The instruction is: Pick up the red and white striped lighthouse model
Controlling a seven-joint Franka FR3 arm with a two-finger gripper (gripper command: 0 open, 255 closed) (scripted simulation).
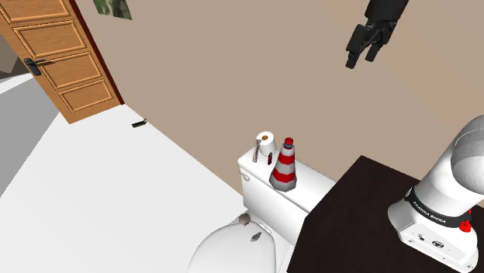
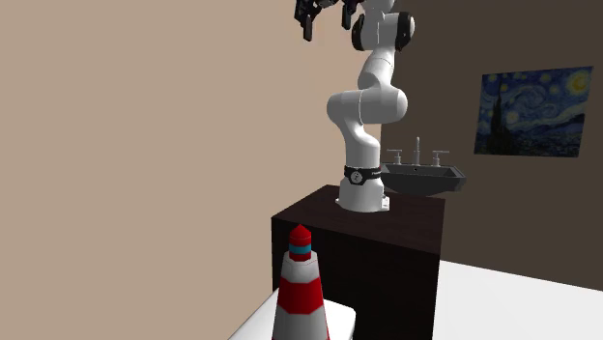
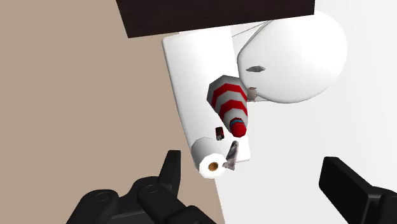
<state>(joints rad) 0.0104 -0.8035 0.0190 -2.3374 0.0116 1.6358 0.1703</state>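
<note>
The jaws hang wide open and empty, high over the toilet. Well below, roughly in line between them, the red and white lighthouse [image 3: 230, 102] stands upright on the white tank lid [image 3: 191, 76]. Its long axis is vertical with the tip toward the hand, and a paper roll [image 3: 208, 159] sits near it.

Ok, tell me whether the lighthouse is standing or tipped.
Upright: the lighthouse stands on its wide base on the toilet tank, red cap pointing up.
</note>
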